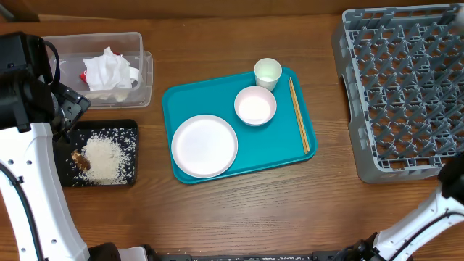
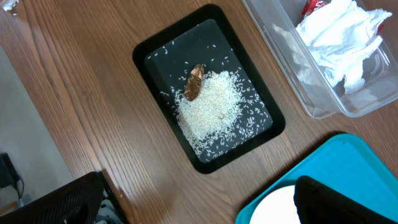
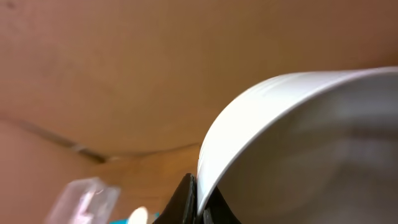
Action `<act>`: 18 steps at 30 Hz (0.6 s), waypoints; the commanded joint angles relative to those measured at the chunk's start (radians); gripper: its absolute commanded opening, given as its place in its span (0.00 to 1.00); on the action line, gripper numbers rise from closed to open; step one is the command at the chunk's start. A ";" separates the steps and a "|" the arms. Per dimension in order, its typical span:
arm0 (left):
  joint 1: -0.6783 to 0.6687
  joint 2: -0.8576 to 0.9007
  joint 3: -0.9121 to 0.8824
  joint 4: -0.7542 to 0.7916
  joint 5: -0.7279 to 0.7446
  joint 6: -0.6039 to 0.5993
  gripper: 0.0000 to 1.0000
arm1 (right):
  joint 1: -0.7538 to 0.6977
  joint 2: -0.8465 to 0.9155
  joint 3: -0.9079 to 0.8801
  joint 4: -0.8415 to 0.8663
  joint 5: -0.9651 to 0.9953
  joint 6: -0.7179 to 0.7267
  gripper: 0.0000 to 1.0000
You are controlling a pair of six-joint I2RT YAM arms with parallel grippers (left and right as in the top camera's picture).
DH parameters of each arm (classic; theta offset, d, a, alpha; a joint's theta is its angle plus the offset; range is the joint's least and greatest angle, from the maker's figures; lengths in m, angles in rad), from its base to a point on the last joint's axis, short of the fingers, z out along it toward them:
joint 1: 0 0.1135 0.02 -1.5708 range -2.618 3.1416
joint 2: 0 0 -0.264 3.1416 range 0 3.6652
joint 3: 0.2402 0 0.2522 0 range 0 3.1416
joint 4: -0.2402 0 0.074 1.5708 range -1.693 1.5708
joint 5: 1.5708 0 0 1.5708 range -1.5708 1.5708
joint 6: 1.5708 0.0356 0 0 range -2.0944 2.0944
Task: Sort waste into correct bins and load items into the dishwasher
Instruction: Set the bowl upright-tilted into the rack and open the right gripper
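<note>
The clear tub at the far left holds crumpled white tissues and a red wrapper. The black tray in front of it holds rice and a brown scrap. My left gripper is open and empty, above the black tray. My right gripper is shut on the rim of a white bowl; this bowl does not show in the overhead view. The grey dish rack stands at the right.
The teal tray in the middle carries a flat white plate, a white bowl, a small white cup and chopsticks. My right arm is at the rack's near right corner.
</note>
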 commanded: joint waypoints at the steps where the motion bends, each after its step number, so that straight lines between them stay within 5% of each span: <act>1: 0.000 0.002 -0.002 -0.002 -0.013 -0.024 1.00 | 0.000 0.079 0.013 0.052 -0.238 0.045 0.04; 18: 0.000 0.002 -0.002 -0.002 -0.013 -0.024 1.00 | -0.067 0.213 0.012 -0.065 -0.250 0.085 0.05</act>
